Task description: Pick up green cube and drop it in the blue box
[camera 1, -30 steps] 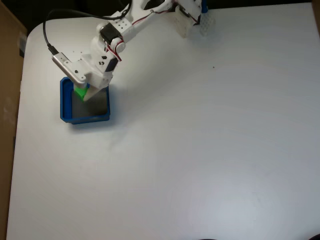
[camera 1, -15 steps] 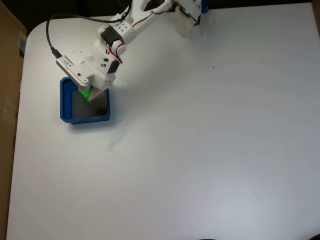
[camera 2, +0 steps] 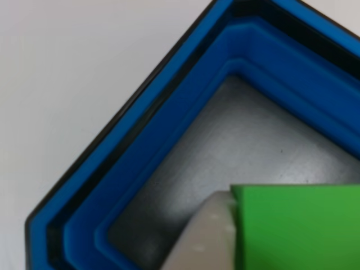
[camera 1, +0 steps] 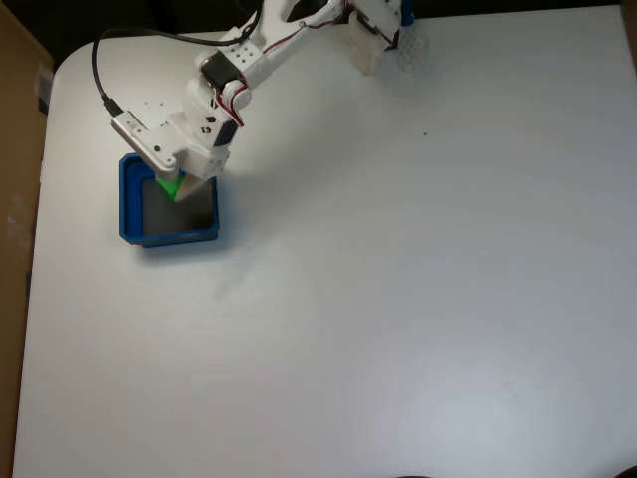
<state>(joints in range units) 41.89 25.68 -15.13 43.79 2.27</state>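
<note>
A white table point(camera 1: 398, 299) with a rounded far-left corner takes up most of the fixed view; its top is plain and matte, with a small dark speck right of centre toward the far side. Along the left edge stands a brown cardboard-coloured surface point(camera 1: 18, 199), and beyond the far edge the room is dark.

The white arm point(camera 1: 249, 60) reaches from its base at the far edge down and left, a black cable point(camera 1: 100, 70) looping over its wrist. The gripper point(camera 1: 177, 187) hangs over the far part of the blue box point(camera 1: 129, 209), which sits near the table's left side. The jaws are closed on the green cube point(camera 1: 170, 185), which shows as a small green patch under the white gripper body, above the box's grey bottom.

In the other view, the green cube point(camera 2: 298, 228) fills the lower right, with a pale finger point(camera 2: 202, 242) pressed against its left face. Under it lie the grey floor and stepped blue walls of the blue box point(camera 2: 140, 163), with white table point(camera 2: 73, 67) past the rim at upper left.
</note>
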